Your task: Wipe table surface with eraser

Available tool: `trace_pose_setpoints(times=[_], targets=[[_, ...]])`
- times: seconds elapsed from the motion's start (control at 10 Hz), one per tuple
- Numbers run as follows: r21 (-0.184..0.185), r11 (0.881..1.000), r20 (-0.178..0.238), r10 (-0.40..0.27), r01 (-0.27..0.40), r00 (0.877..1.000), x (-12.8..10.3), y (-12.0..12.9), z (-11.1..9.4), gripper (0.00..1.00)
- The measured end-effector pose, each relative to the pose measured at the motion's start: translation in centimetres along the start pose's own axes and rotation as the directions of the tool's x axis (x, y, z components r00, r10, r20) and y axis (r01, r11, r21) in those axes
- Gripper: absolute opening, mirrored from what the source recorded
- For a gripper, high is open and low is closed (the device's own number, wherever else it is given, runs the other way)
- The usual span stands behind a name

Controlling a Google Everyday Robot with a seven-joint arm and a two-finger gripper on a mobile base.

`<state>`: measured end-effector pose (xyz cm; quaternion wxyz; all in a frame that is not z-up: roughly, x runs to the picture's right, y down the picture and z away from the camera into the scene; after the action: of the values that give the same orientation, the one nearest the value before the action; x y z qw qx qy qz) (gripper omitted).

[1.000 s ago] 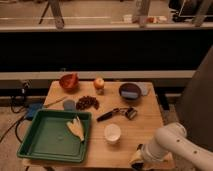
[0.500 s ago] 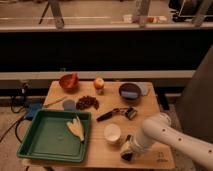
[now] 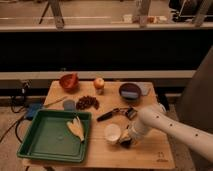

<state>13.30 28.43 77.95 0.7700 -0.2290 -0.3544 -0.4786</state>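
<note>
Camera view shows my jaws (image 3: 125, 140) low in the lower centre of the frame, down at the bench (image 3: 145, 155) just right of the white cup (image 3: 112, 133); whether they are parted or closed I cannot tell, nor whether they have hold of anything. A dark shape sits under them, and I cannot make out the eraser for certain there. My white arm (image 3: 170, 125) runs off to the lower right. Just above lies the black-handled utensil (image 3: 116, 113). Further up are a dark bowl (image 3: 130, 91), an apple (image 3: 99, 83), a heap of dark grapes (image 3: 88, 102) and a red bowl (image 3: 69, 81) toward the upper left of the bench. The green tray (image 3: 35, 145) fills the lower left, holding a pale banana peel (image 3: 76, 128).
</note>
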Motion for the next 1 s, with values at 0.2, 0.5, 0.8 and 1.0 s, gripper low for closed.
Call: trace_pose_setpoints(times=[0.2,0.5,0.8,1.0], targets=[[-0.004,0.998,-0.019,0.059,-0.059,0.998,2.0,1.7,-0.6,0.0],[-0.012,0.989,-0.047,0.148,-0.148,0.988,4.2,5.3,-1.5,0.0],[-0.018,0.989,-0.044,0.144,-0.145,0.989,4.0,5.4,-1.5,0.0],[-0.016,0.989,-0.041,0.143,-0.144,0.989,4.0,5.3,-1.5,0.0]])
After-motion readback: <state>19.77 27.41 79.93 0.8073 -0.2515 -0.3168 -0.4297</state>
